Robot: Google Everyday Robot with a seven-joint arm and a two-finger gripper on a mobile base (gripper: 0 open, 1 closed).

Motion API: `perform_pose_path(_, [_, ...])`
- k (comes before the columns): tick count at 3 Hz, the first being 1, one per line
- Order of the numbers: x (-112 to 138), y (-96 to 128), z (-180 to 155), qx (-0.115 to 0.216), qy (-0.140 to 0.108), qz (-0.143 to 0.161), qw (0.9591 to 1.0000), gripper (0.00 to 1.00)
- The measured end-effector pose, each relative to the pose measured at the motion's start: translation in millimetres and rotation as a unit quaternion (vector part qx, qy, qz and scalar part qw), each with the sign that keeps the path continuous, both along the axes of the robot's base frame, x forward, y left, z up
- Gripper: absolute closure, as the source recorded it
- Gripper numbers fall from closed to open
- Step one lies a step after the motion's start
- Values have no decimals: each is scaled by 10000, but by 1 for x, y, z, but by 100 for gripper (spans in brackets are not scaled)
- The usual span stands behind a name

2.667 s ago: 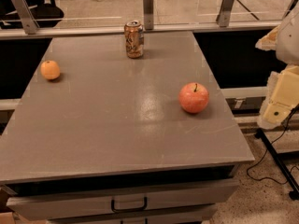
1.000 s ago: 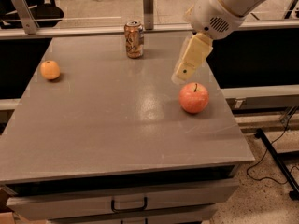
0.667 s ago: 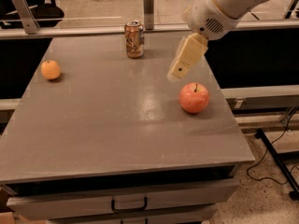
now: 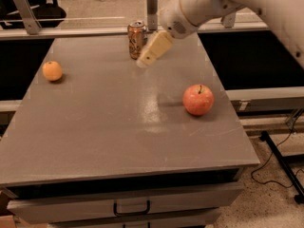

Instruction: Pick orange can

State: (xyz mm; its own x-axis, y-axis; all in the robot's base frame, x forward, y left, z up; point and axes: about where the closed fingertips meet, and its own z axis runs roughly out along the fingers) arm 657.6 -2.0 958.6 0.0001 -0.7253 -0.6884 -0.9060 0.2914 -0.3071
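The orange can (image 4: pixel 136 38) stands upright at the far edge of the grey table (image 4: pixel 95 127), orange-brown with a silver top. My gripper (image 4: pixel 146 59) hangs from the white arm that comes in from the upper right. It is just right of the can and well nearer the camera, high over the table and still short of the can. The can stands free on the table.
A small round orange fruit (image 4: pixel 52 71) lies at the left of the table. A red-pink apple (image 4: pixel 198 99) lies at the right. Metal posts (image 4: pixel 151 6) and a rail run behind the far edge. Drawers (image 4: pixel 130 207) are below the front edge. Cables lie on the floor at right.
The arm has swung in from the right and moved left and farther back across the table. The gripper has gone from above the apple to above the table in front of the can, still short of it.
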Motion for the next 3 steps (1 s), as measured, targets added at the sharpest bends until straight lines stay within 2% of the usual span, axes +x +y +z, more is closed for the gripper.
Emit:
perform_pose_path(1, [49,32,-17,707,-56,-51,9975,0])
perform_pose_path(2, [85,48,-34,1136,-145,-245,9931,0])
perform_pose_path(3, [111,48,-52,1344,-210,-579,9890,0])
